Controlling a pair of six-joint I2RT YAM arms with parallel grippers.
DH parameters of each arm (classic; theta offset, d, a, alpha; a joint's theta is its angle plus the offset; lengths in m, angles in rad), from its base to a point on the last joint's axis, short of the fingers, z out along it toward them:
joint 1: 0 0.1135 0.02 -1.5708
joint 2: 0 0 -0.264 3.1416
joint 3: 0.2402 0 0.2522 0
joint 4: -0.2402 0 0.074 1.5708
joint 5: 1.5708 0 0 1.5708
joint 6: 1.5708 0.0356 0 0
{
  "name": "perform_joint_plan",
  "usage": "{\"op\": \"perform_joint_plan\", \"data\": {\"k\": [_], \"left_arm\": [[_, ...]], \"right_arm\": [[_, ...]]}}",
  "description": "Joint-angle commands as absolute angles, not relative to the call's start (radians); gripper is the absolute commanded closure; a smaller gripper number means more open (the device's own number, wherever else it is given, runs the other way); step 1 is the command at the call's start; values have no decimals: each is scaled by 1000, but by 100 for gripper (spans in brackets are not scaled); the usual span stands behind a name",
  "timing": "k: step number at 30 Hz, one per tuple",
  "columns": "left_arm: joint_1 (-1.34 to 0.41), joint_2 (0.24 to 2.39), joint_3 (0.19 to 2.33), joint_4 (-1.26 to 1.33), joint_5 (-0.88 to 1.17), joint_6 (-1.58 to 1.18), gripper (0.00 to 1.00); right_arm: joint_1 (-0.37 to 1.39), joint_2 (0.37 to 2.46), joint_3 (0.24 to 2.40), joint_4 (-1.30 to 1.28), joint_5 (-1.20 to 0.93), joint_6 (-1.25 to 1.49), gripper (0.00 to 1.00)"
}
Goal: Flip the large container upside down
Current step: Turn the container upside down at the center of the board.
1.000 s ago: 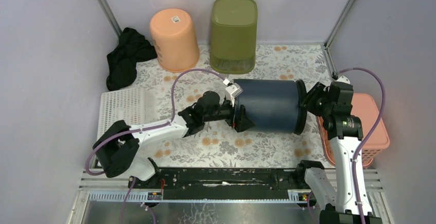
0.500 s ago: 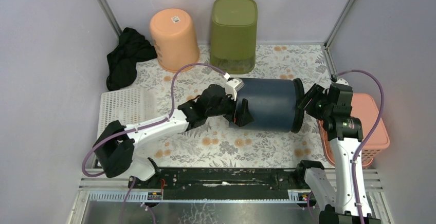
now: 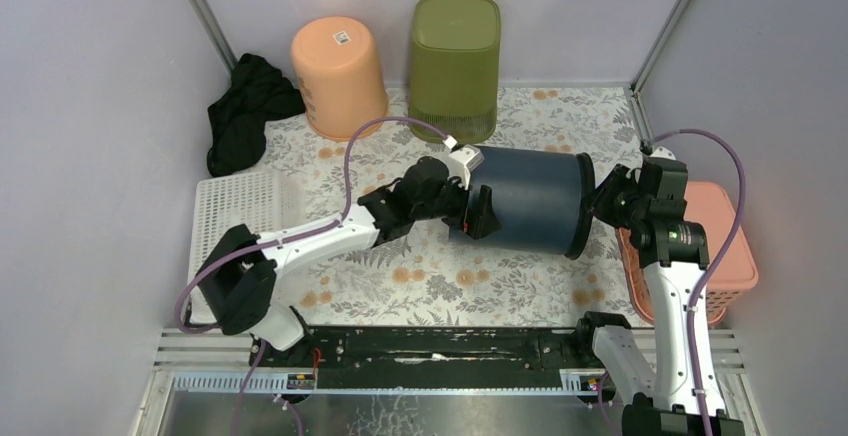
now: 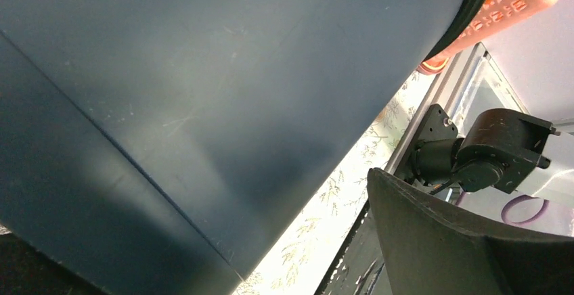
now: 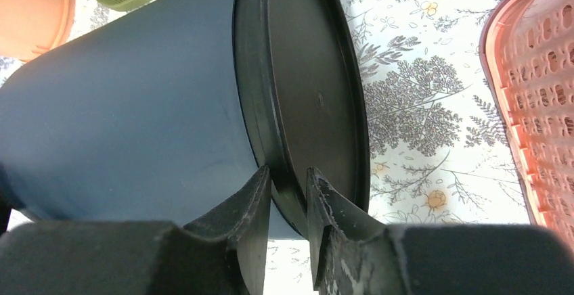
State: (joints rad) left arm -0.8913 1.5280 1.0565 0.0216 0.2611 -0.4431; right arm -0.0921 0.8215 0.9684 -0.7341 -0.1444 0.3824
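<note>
The desk is covered with a cloth printed with grey leaves and orange flowers. It is closed in on three sides by plain pale purple walls. Thin metal posts are seen in the two back corners. A metal rail is fixed along the near edge.

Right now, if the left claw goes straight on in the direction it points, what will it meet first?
The blue bin, which lies on its side. The left claw points at one end of it with jaws wide open. The bin's wall fills its wrist view, so contact looks immediate; it may be touching.
</note>
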Motion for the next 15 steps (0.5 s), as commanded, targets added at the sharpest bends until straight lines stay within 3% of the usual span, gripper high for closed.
{"op": "perform_joint_plan", "data": {"k": [1, 15], "left_arm": [[-963, 1551, 1127, 122, 364, -420, 0], [-1032, 1607, 1160, 98, 346, -427, 0]], "right_arm": [[-64, 856, 1039, -795, -309, 378, 82], [-64, 902, 1239, -839, -415, 352, 89]]}}
